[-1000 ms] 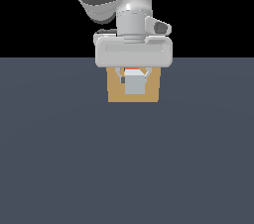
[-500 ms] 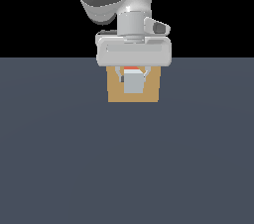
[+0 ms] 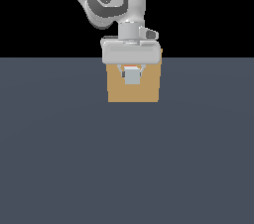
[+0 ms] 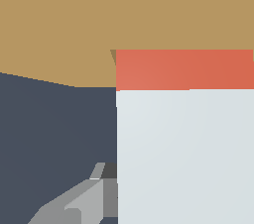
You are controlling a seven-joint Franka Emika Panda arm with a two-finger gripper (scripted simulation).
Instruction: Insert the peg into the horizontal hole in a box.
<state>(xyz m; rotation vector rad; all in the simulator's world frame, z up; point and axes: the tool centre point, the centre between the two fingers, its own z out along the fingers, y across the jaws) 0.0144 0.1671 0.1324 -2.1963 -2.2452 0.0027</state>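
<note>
Ext. view: arm comes down from the top; the gripper (image 3: 132,72) sits right in front of the box (image 3: 119,91), w/ its wide grey body covering the box's upper edge. Fingers closed on the peg (image 3: 132,77), which is seen end-on as a small white-grey square w/ a thin strip of red above it. Peg points into the box face, about centred across its width.

Wrist view: peg (image 4: 183,153) fills much of the frame, white-grey part near, red end at the box (image 4: 59,25). A dark sliver beside the red end is prob. the hole (image 4: 113,56), but too little shows to be sure. One grey finger (image 4: 74,203) visible alongside the peg. Dark grey floor (image 3: 127,168) under the box.
</note>
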